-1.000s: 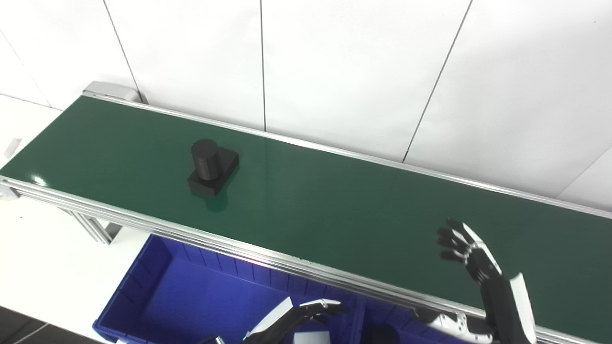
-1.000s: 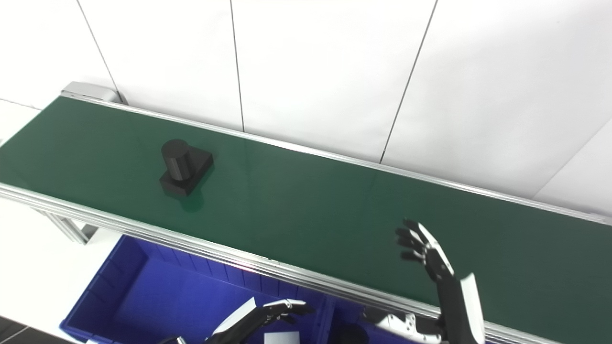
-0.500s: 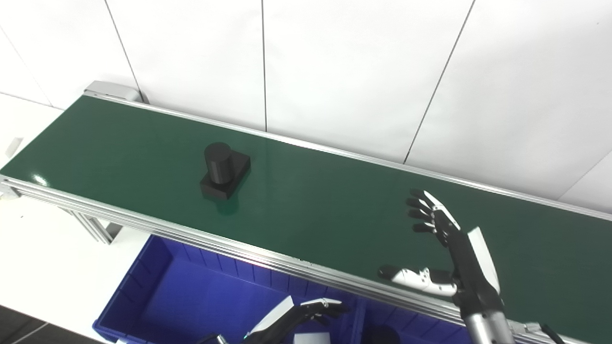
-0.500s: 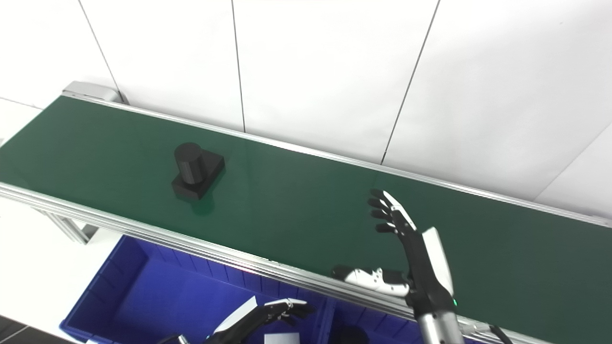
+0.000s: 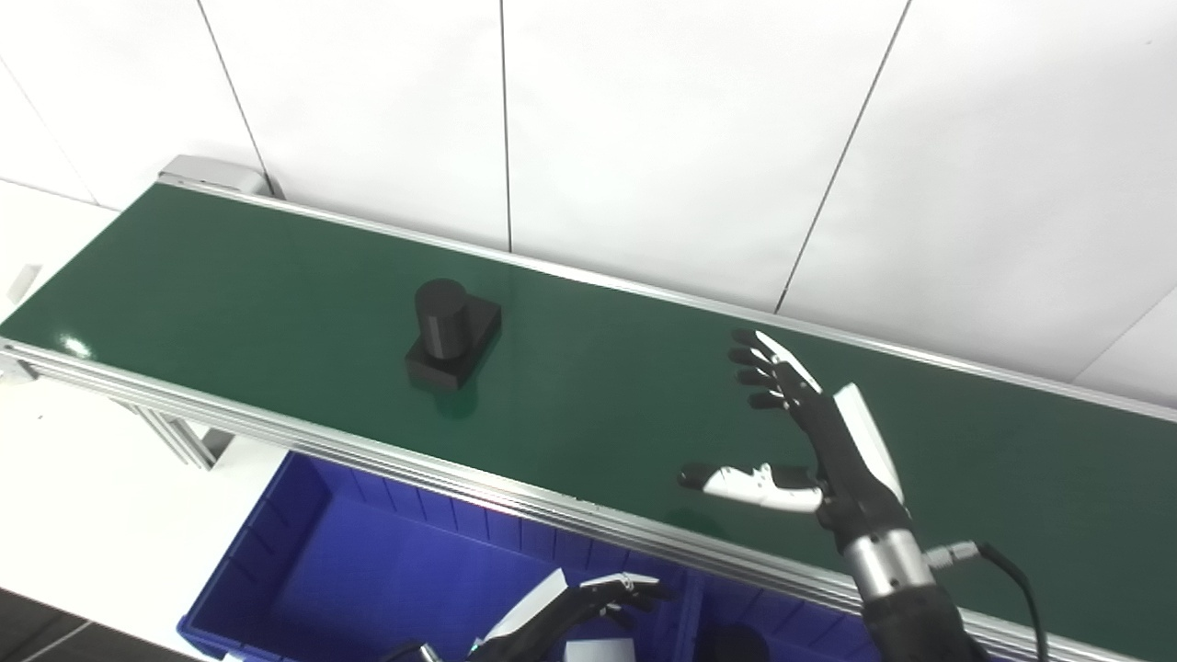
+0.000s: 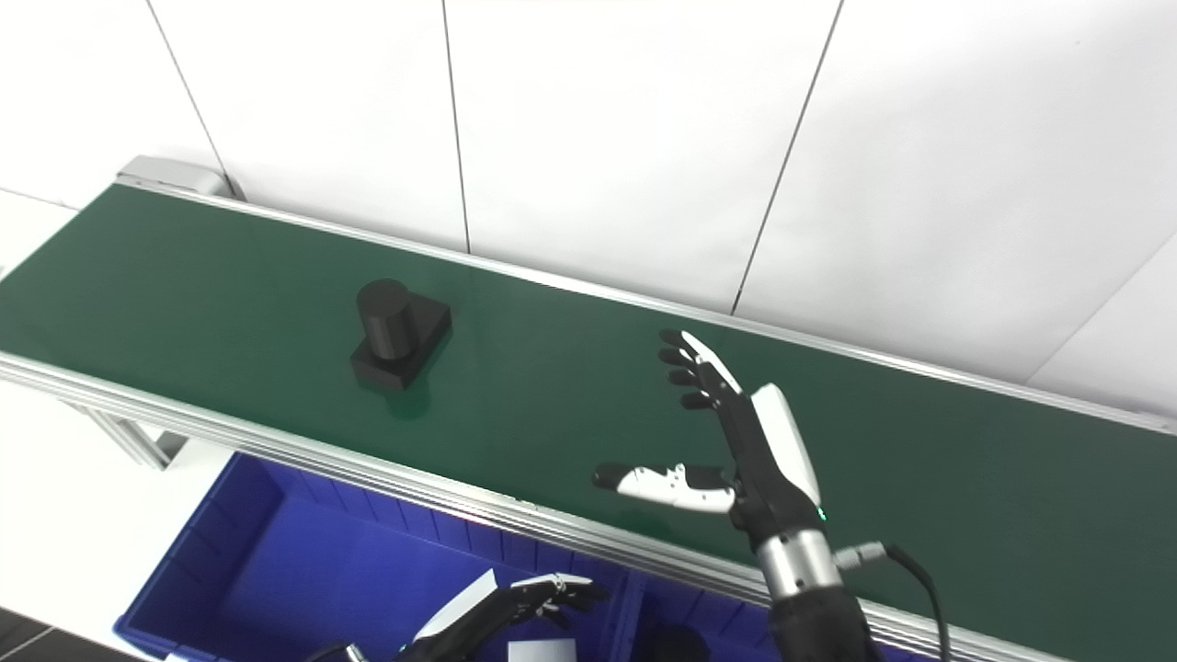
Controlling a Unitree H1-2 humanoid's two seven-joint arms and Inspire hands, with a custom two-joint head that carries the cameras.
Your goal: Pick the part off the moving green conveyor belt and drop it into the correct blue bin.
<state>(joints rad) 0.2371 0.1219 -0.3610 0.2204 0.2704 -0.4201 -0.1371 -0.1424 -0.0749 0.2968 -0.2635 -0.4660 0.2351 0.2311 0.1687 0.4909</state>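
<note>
The black part (image 5: 452, 334) (a cylinder on a square base) stands on the green conveyor belt (image 5: 598, 405), well apart from the right robot hand (image 5: 809, 432), whose fingers are spread and empty; the left robot hand (image 5: 575, 616), loosely curled and empty, hangs over the blue plastic bin (image 5: 303, 561).

right hand (image 5: 809, 432) advanced leftward over belt, part (image 5: 452, 334) carried rightward

A black part, a short cylinder on a square base (image 5: 452, 335), stands on the long green conveyor belt (image 5: 276, 276). The right hand (image 5: 814, 437) hovers over the belt, well apart from it, fingers spread. The left hand (image 5: 570, 618) hangs above the blue plastic bin (image 5: 276, 552).
</note>
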